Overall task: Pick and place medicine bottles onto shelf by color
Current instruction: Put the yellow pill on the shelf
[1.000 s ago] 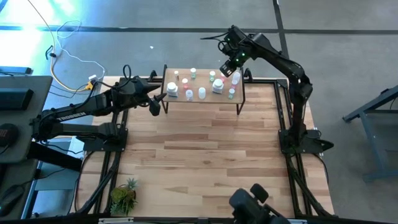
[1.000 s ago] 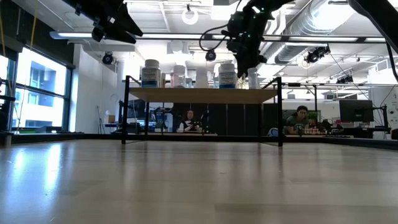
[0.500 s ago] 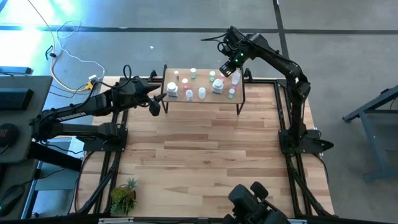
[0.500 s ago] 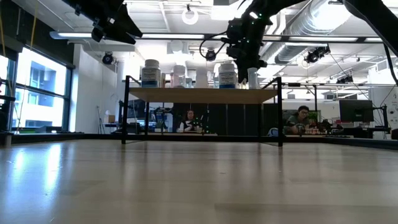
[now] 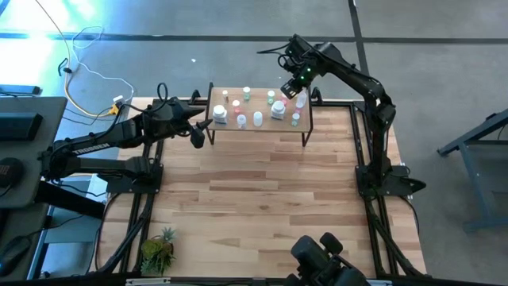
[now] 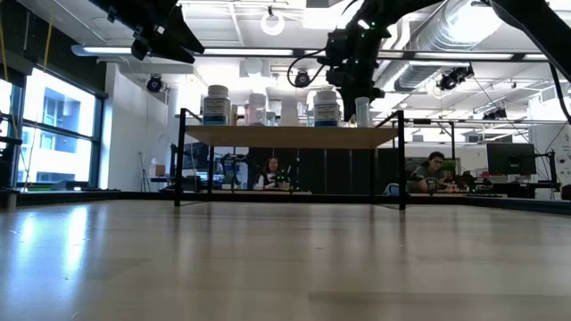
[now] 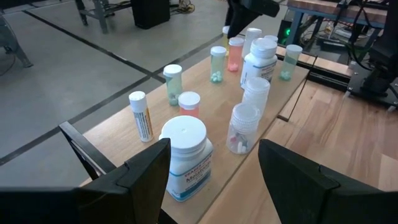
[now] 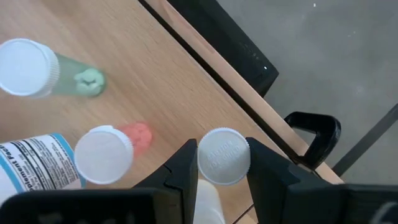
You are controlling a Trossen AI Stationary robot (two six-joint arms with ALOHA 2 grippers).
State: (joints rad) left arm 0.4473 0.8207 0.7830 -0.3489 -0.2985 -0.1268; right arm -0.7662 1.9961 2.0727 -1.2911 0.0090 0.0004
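Observation:
The shelf stands at the table's far edge and carries several bottles: two large white ones, clear vials with green or pink contents, and a yellow-labelled tube. A white-capped bottle stands on its base at the shelf's far right corner. My right gripper is closed on it, one finger on each side of the cap. My left gripper waits open at the shelf's left end.
A potted plant sits at the near left corner. The wooden tabletop lies in front of the shelf. A black clamp sticks out beyond the shelf's far right corner. People sit in the room behind.
My right gripper has come down a little with the white-capped bottle at the shelf's right end. The bottle is held by its cap.

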